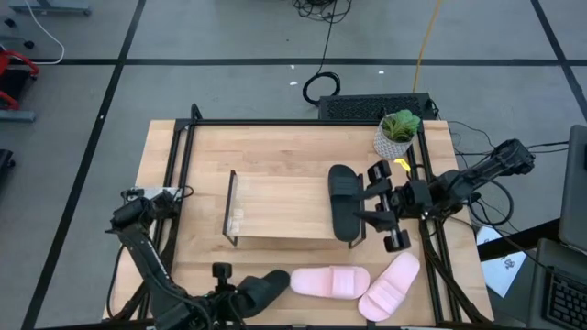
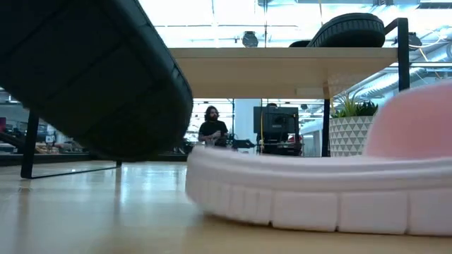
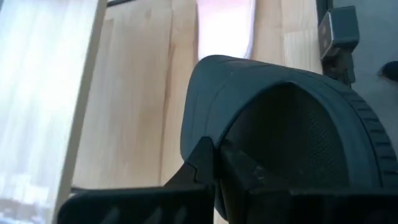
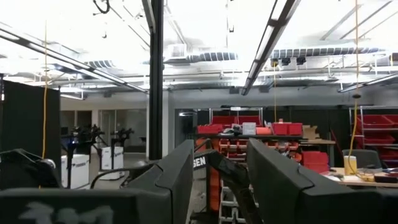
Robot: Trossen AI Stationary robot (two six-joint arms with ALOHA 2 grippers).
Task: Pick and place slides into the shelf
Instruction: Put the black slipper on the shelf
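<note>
At the bottom edge of the high view the left gripper (image 1: 246, 295) is clamped on a matte black open-toe slide (image 1: 261, 288), held low over the light wooden table (image 1: 275, 137). The left wrist view shows what the overhead one cannot: the dark fingers (image 3: 205, 165) pinching the rim of that slide's broad ribbed strap (image 3: 273, 118), with a pale pink shape beyond it. In the low view the same black slide (image 2: 92, 77) hangs clear of the tabletop at upper left, with light showing under it.

Just to its right in the high view lie the two pale pink slides: one (image 1: 330, 281) lengthwise along the lower edge, the other (image 1: 390, 287) angled at the lower right, the two touching or nearly so. The low view shows the ribbed, scalloped side of a pink slide's sole (image 2: 318, 194) flat on the table.

Farther back, at the centre of the high view, stands the low shelf with a light wooden board top and thin black frame (image 1: 280, 209). The second matte black slide (image 1: 344, 202) lies on the right end of its top board; the low view shows it (image 2: 346, 32) resting up on that board. The right gripper (image 1: 378, 203) sits just beside this slide at centre right, its fingers spread apart, which the right wrist view confirms with a clear gap between them and only the room beyond.

At the upper right of the table is a small green plant in a white patterned pot (image 1: 396, 133).
</note>
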